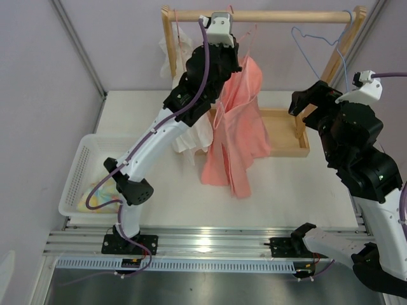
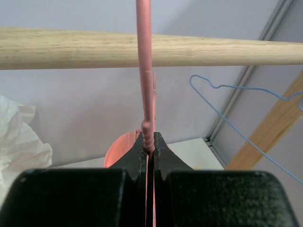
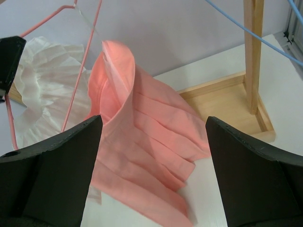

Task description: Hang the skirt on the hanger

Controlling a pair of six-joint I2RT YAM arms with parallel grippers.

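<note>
The left pincer [image 2: 149, 142] is clenching the hanger [image 2: 144, 71] neck below the rail [image 2: 71, 49]; the right pincer [image 3: 152, 121] is gaping, released, near the skirt [image 1: 238, 127].

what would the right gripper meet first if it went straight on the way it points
Most likely the skirt: it hangs dead ahead, filling the view between the fingers of the open right gripper, with nothing seen in front. How far off is unclear.

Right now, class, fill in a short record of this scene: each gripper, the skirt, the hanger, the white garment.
Left gripper: shut on the hanger neck, just below the wooden rail
Right gripper: open, holding nothing
Skirt: hangs from the hanger, hem on the table
Hanger: held upright, neck crossing the rail
White garment: hangs beside the skirt
</note>
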